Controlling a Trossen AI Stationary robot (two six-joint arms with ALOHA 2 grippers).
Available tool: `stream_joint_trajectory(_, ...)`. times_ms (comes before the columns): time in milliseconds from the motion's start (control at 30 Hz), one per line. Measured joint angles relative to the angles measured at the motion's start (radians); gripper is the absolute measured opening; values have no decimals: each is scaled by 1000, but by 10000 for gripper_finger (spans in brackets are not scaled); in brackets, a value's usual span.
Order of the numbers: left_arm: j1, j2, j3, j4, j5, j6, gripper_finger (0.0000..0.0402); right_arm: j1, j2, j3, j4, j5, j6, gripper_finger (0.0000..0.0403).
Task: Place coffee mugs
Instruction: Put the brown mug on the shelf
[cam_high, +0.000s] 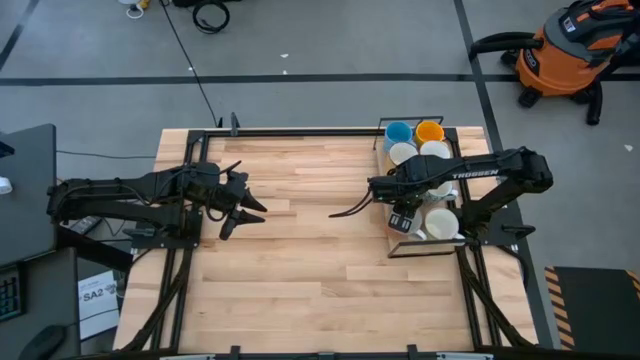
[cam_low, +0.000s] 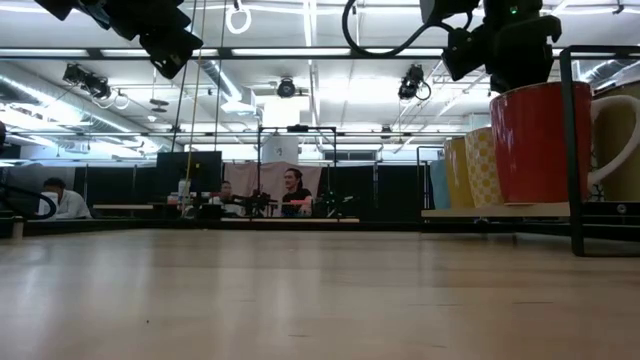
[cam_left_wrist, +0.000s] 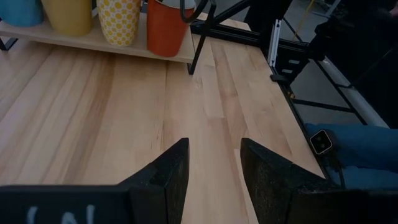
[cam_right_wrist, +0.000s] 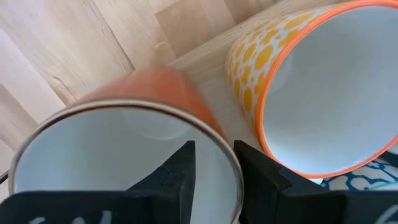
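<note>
hidden or unclear:
- the dark right arm covers the middle of the low wooden tray (cam_high: 384, 150) at the table's right edge, so not all mugs there can be counted from above.
- right gripper (cam_right_wrist: 214, 165): fingers straddle the rim of the red-orange ceramic mug (cam_right_wrist: 158, 93), one inside and one outside; whether they press the wall or stand just free of it cannot be told.
- a blue-and-white patterned piece (cam_right_wrist: 367, 177) beside the dotted mug is cut off at the frame edge.

tray contents:
- far end: light blue mug (cam_high: 398, 132), orange-yellow mug (cam_high: 430, 131), two white mugs in front of them.
- yellow-dotted white mug (cam_right_wrist: 311, 93), just beside the red-orange mug.
- near end: a white mug (cam_high: 442, 223).

elsewhere:
- left gripper (cam_left_wrist: 214, 165): jaws apart, holding nothing, above bare wood well away from the tray.
</note>
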Motion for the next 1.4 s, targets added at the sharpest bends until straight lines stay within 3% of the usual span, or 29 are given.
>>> stream_joint_trajectory(833, 0, 0, 0, 0, 0, 2, 151, 0, 0, 14, -76, 8, 13, 121)
stream_joint_trajectory(1400, 0, 0, 0, 0, 0, 2, 151, 0, -1, 240, -158, -10, 20, 122)
